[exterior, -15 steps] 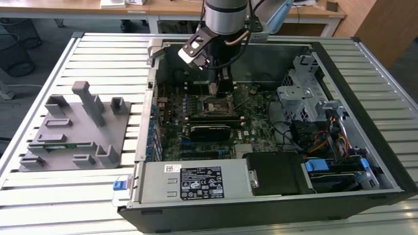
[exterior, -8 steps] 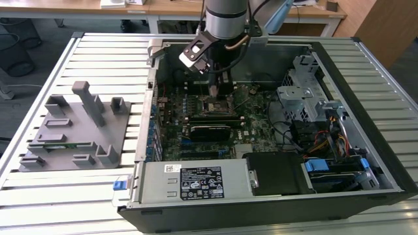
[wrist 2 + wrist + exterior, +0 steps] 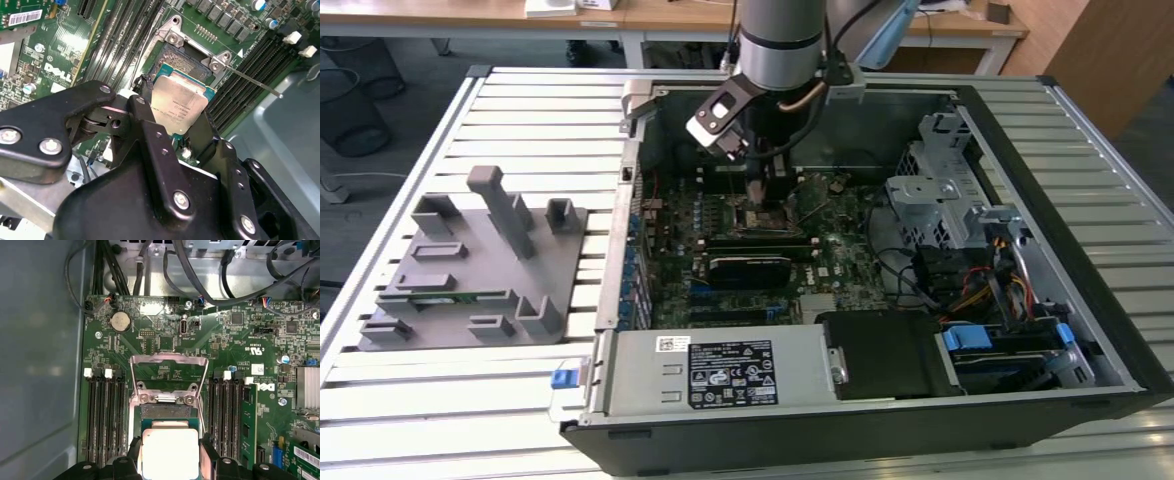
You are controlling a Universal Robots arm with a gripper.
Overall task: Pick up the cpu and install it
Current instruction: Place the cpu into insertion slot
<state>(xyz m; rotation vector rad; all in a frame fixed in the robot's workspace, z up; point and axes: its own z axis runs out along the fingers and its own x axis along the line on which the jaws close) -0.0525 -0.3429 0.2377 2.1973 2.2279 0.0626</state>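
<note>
Second wrist view first: your gripper is closed down to cpu width. Its fingers press on opposite edges of the cpu, whose silver top faces the camera. The cpu hangs over the socket, covering its near part. You can't tell whether it touches the contacts.

The socket is open. Its load plate stands raised in the first wrist view, and the lever sticks out free to one side. Memory slots flank the socket on both sides, with one green stick seated in one set. A coin cell lies past the plate, with cables beyond it.

Exterior view: the arm reaches down into the open case at board centre. A grey fixture sits on the slatted table at the exterior view's left, just beside the case.
</note>
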